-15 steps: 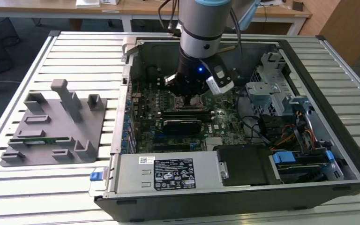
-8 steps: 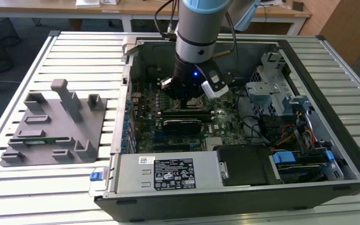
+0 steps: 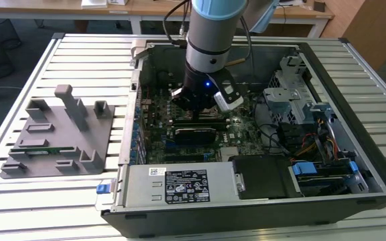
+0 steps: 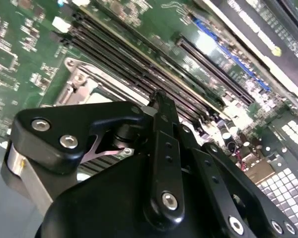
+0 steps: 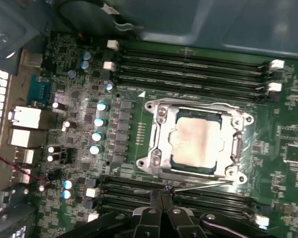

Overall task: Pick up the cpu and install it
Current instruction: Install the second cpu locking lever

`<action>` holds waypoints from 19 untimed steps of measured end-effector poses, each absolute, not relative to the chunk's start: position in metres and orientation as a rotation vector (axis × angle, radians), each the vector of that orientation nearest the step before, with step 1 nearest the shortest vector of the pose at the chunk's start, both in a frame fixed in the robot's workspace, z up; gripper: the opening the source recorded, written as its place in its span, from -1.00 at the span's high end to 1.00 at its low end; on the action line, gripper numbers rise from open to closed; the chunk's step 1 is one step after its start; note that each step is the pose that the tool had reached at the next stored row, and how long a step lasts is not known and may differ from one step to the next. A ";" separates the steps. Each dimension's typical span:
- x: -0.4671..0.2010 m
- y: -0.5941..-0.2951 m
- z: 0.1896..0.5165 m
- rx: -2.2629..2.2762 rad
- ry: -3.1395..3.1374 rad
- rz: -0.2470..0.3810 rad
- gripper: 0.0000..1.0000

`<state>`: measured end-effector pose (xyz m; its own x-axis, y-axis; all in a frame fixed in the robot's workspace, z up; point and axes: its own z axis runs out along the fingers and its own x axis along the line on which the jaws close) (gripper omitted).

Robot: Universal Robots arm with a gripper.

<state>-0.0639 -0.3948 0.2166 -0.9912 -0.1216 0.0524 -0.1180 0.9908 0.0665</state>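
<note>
The cpu [image 5: 197, 143] sits inside its metal socket frame [image 5: 159, 148] at the middle of the first wrist view, with long black memory slots [image 5: 188, 67] above and below it. The claw [image 5: 160, 193] is closed with nothing in it, low in that picture, just beside the frame. In the exterior view, the open computer case [image 3: 354, 125] lies on the tabletop [image 3: 45, 201], and a gray holder tray [image 3: 59, 135] sits at the left.

Metal, plastic and circuit board

The cpu [image 5: 197, 143] has a dull, matt silver metal top; its socket frame [image 5: 156, 144] is shiny bare metal; the gripper [image 4: 159, 106] links are glossy black.
</note>
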 end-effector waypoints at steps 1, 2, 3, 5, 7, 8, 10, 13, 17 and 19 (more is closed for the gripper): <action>-0.066 -0.395 0.216 0.185 -3.078 -0.098 0.79; -0.066 -0.395 0.215 0.185 -3.078 -0.098 0.79; -0.067 -0.395 0.213 0.185 -3.078 -0.099 0.79; -0.068 -0.395 0.211 0.185 -3.078 -0.102 0.79; -0.068 -0.395 0.209 0.186 -3.078 -0.108 0.79; -0.069 -0.395 0.208 0.186 -3.078 -0.112 0.79; -0.071 -0.395 0.206 0.186 -3.078 -0.123 0.79; -0.075 -0.395 0.205 0.187 -3.078 -0.144 0.79; -0.078 -0.395 0.204 0.187 -3.078 -0.167 0.79; -0.078 -0.395 0.205 0.187 -3.078 -0.167 0.79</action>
<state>-0.0775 -0.3948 0.2054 -0.9912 -0.1237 0.0470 -0.1179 0.9868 0.1111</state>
